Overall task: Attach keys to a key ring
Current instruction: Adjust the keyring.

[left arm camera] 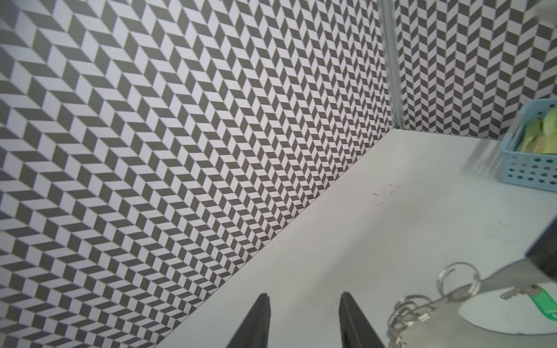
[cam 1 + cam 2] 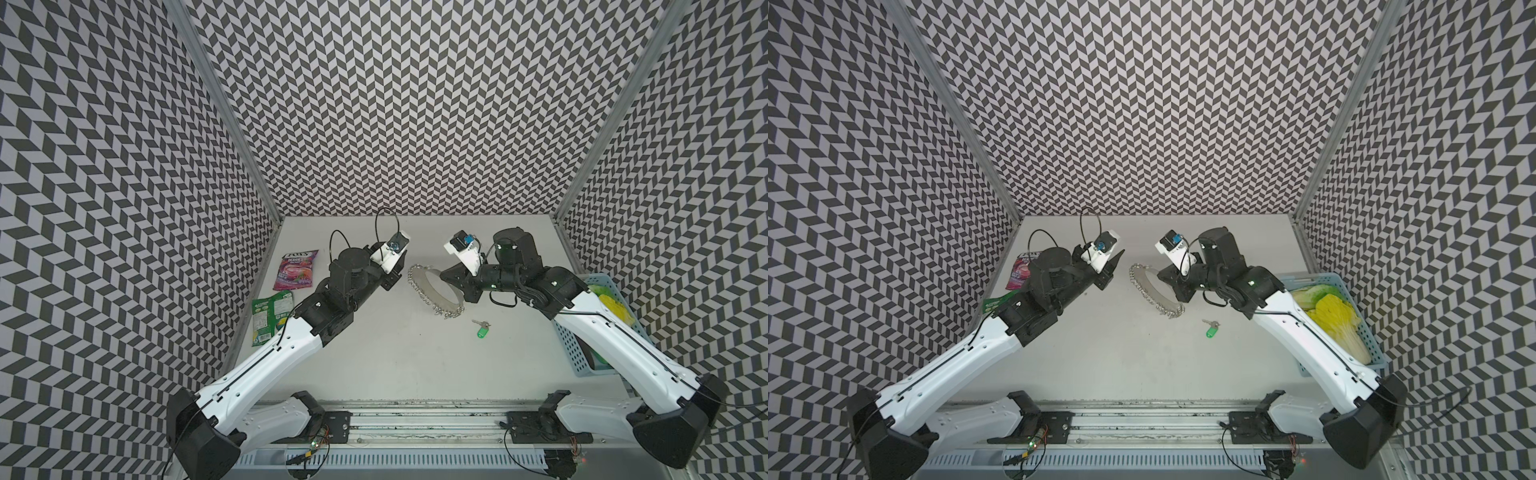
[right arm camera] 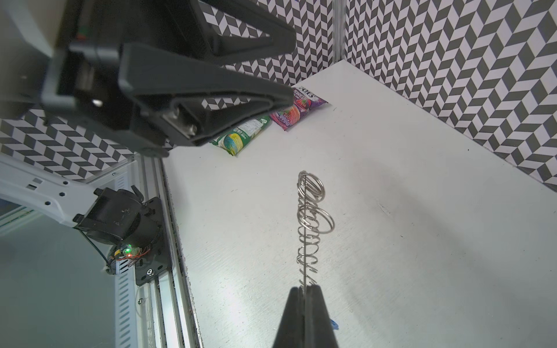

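right fingers pinch the key ring on edge; left fingers, half-open and empty, should grab the key ring

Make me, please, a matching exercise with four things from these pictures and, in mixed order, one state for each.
Things:
1. left hand
2. right hand
3. key with green tag
4. blue basket

States:
A. silver, lying on the table
B. shut on the key ring
C. open, holding nothing
D. contains yellow and green items

Pairs: 1-C, 2-B, 3-A, 4-D.
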Controlling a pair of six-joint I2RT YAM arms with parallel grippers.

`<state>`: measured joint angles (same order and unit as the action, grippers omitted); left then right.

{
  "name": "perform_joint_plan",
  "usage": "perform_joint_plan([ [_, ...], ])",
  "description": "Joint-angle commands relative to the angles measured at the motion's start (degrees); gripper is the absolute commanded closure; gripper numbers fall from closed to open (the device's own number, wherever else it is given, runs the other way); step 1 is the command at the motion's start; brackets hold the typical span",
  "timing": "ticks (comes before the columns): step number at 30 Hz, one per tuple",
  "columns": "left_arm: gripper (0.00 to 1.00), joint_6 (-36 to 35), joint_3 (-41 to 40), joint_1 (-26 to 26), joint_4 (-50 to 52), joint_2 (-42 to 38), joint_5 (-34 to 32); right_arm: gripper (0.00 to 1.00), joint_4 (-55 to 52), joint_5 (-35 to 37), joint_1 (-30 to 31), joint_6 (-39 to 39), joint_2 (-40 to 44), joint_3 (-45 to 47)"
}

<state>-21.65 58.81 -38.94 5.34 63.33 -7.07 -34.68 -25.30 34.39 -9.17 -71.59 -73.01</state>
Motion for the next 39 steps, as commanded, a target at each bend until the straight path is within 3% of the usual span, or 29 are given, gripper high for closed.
perform_joint_plan([
  [1, 0.58, 0.0, 0.9, -1.1, 3.8, -1.0, 4.2, 1.0, 2.8, 0.1, 0.3, 0.1, 0.8, -0.9],
  [5, 0.58, -6.0, 0.2, -4.6, 5.5, -1.2, 2.2, 1.0, 1.9, 0.0, 0.3, -0.7, -0.4, -1.8],
  [11, 0.58, -8.2, 2.5, -6.3, 8.3, 0.7, 2.8, 1.0, 1.2, -0.8, 0.4, -1.0, -1.2, -2.3],
  [39, 0.63, -9.2, 5.1, -11.6, 12.4, 4.8, 2.5, 1.0, -1.4, -0.1, 1.5, -1.2, 1.3, -1.2],
])
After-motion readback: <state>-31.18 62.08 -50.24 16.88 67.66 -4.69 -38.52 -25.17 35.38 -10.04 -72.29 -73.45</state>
